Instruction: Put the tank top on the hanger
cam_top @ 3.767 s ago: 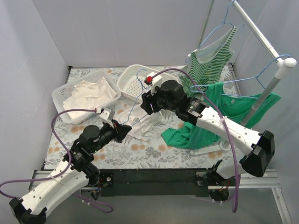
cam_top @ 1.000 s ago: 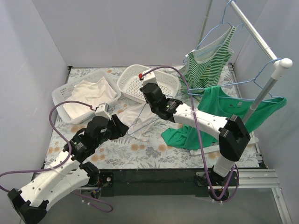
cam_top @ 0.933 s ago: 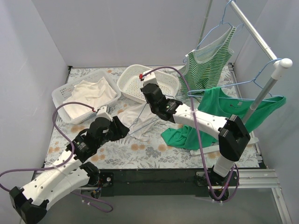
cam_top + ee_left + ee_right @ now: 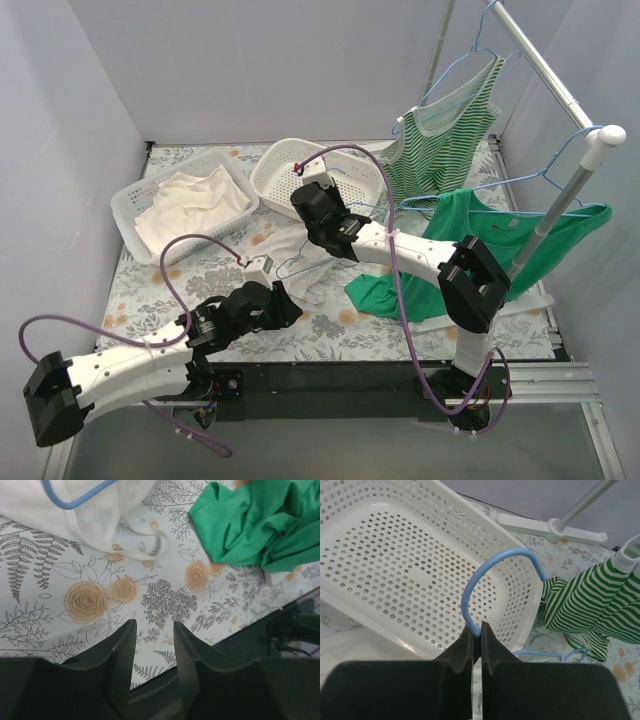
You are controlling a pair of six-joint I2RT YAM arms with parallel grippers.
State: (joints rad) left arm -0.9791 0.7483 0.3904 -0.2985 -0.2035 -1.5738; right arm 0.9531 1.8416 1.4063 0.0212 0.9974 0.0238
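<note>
R gripper (image 4: 476,630) is pinched shut on hanger (image 4: 476,571) at the hook's base, centre frame. Empty white basket (image 4: 395,555) sits right behind, striped top (image 4: 600,600) at right. Tank top (image 4: 305,270) lies mid-table w/ hanger wire over it. L gripper (image 4: 152,635), lower centre, is narrowly parted & holds nothing. Green top (image 4: 250,525) is heaped nearby, upper right.

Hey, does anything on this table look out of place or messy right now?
Yes. The solid green top droops from the rack, and its lower part lies bunched on the table instead of hanging free like the striped top.
</note>
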